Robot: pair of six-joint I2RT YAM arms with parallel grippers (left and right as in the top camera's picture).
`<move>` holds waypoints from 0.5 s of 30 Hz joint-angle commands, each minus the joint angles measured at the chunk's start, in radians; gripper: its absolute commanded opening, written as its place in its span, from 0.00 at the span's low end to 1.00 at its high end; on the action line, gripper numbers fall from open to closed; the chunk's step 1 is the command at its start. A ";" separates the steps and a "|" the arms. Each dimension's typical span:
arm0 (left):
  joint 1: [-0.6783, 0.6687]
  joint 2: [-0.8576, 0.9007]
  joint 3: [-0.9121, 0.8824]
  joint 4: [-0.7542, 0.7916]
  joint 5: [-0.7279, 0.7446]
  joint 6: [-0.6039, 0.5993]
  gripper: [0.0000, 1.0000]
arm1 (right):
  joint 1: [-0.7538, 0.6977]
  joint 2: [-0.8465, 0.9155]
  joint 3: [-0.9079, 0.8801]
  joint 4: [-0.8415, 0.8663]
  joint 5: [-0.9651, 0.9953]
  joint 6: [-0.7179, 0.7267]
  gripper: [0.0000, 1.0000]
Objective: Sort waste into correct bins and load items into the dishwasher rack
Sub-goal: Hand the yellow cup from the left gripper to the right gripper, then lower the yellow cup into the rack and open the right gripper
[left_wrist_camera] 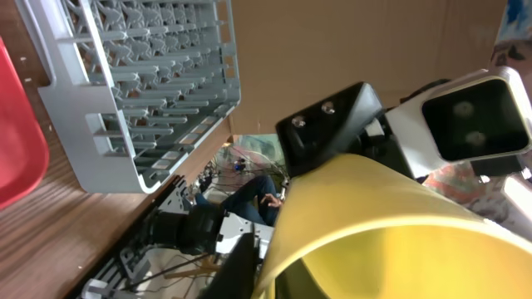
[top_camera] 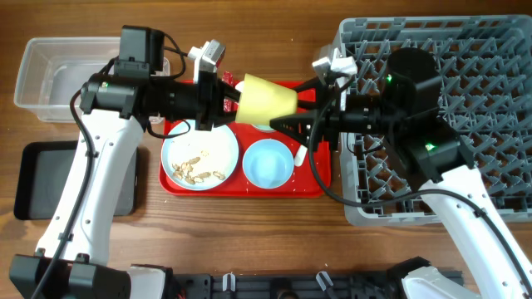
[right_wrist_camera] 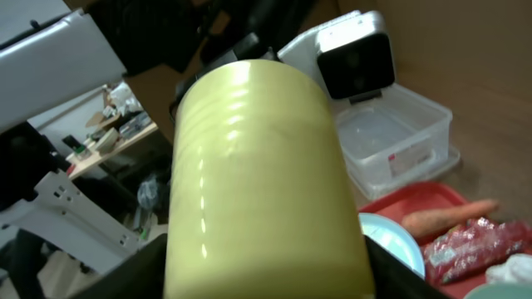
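A small yellow cup point(top_camera: 266, 100) hangs on its side above the red serving tray point(top_camera: 249, 188), between my two grippers. My left gripper point(top_camera: 226, 100) is shut on its rim end; in the left wrist view the open cup point(left_wrist_camera: 399, 241) fills the lower right. My right gripper point(top_camera: 293, 106) grips its other end, and in the right wrist view both fingers press the sides of the cup point(right_wrist_camera: 258, 183). The grey dishwasher rack point(top_camera: 465, 100) stands at the right. An orange carrot point(right_wrist_camera: 449, 216), a red wrapper point(right_wrist_camera: 474, 245) and a white tissue point(right_wrist_camera: 511, 270) lie on the tray.
A pale blue plate point(top_camera: 199, 141) with beige scraps point(top_camera: 195, 173) and a pale blue bowl point(top_camera: 268, 162) sit on the red tray. A clear tub point(top_camera: 50, 79) stands at the far left, with a black tray point(top_camera: 50, 178) in front of it.
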 commanded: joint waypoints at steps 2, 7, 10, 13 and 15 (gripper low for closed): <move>-0.012 0.001 0.007 0.007 -0.035 0.011 0.76 | 0.010 -0.014 0.016 0.008 -0.028 0.000 0.57; 0.029 0.001 0.007 0.025 -0.229 0.010 1.00 | -0.098 -0.072 0.016 -0.151 0.138 0.001 0.54; 0.081 0.001 0.007 0.021 -0.272 0.010 1.00 | -0.225 -0.122 0.016 -0.376 0.315 0.002 0.52; 0.130 0.001 0.007 0.020 -0.287 0.010 1.00 | -0.360 -0.154 0.016 -0.636 0.631 0.074 0.53; 0.146 0.001 0.007 0.019 -0.330 0.010 1.00 | -0.418 -0.148 0.016 -0.783 0.780 0.108 0.53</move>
